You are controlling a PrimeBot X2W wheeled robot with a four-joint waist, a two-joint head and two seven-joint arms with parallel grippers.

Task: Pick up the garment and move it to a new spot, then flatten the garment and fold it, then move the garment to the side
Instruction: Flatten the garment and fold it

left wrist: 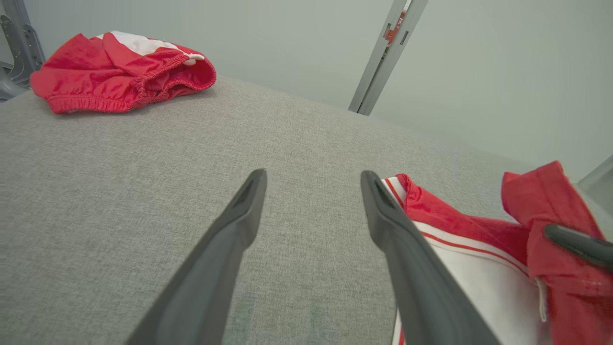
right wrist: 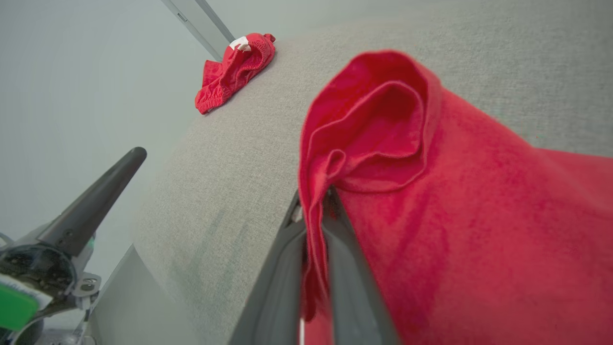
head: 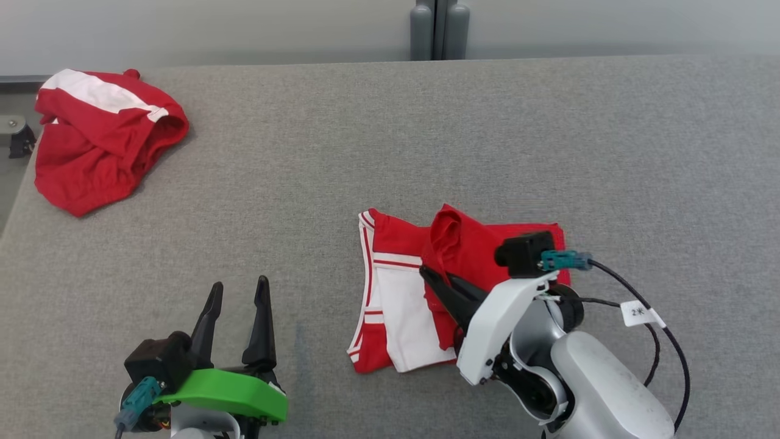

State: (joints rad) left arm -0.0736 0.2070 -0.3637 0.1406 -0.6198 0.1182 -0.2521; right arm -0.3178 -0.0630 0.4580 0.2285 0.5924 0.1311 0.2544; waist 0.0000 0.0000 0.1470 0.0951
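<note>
Red garment [head: 402, 305] mid-fold, 5 o'clock on counter [head: 548, 152]; right hand [head: 426, 274] clamped on flap, left hand [head: 239, 285] wide open, empty. Next, likely: lay flap toward 9 o'clock.

Bright, even, soft light.
Faint shadows under far shorts [head: 103, 137]; wrist views bow at edges; near cloth [right wrist: 455, 215] slightly soft.

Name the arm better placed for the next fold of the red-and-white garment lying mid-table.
Right, most likely. The right tool is shut on a raised red fold of the garment; the left tool hangs open over bare table, apart from it.
</note>
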